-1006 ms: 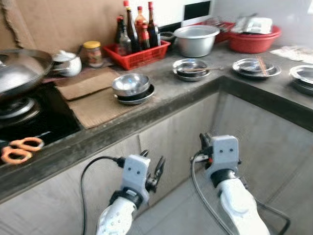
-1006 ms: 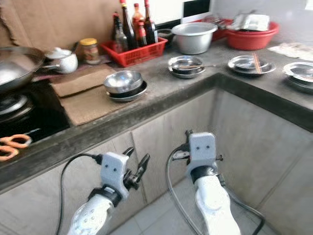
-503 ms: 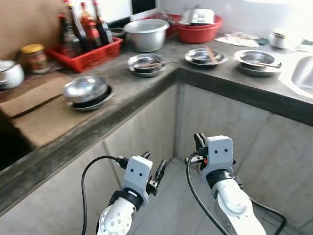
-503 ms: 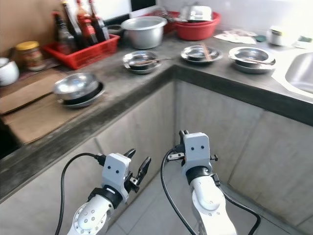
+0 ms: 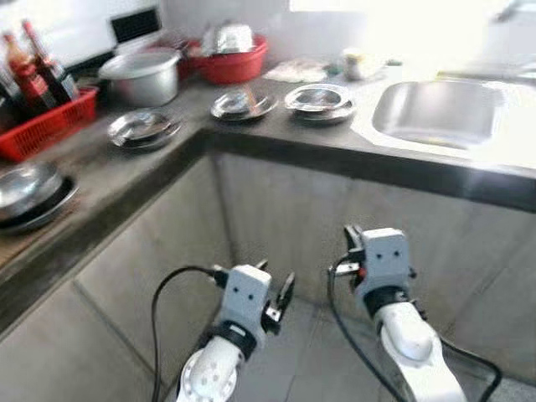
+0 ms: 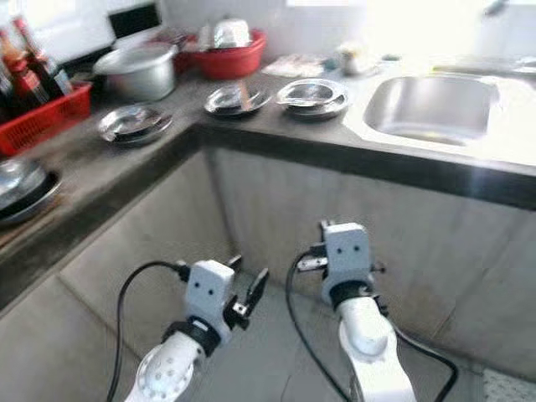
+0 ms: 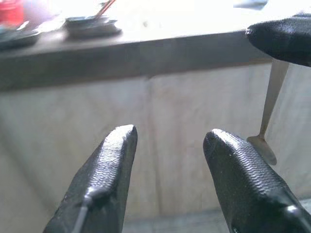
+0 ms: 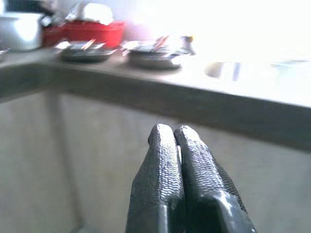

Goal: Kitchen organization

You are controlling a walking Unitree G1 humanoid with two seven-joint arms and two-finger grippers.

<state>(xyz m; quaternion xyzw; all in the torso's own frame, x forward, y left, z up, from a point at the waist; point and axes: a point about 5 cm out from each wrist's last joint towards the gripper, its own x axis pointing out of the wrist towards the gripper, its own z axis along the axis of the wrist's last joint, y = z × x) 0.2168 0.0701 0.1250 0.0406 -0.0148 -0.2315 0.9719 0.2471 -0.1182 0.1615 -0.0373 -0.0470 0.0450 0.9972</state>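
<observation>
A grey stone counter [image 5: 126, 180] bends round a corner, and a shiny steel sink [image 5: 435, 113] is set into it on the right. The sink looks bare inside, but bright light washes it out. Near the sink sit two round steel dishes [image 5: 318, 99] [image 5: 243, 104], side by side, each with something thin lying across it; it is too blurry to tell what. Further left sits another steel dish [image 5: 142, 128]. Behind them stands a big silver pot [image 5: 141, 75], and beside it a red plastic tub [image 5: 228, 59] with pale things piled in it. At the far left a red basket [image 5: 42, 121] holds dark bottles [image 5: 38, 71], and stacked steel bowls [image 5: 29, 188] rest at the counter's near edge. The left gripper [image 5: 276, 295] hangs low in front of the grey cupboard wall [image 5: 285, 218], fingers [image 7: 109, 165] spread apart with nothing between them. The right gripper [image 5: 352, 243] hangs beside it, fingers [image 8: 167, 170] pressed together, holding a metal spoon.
</observation>
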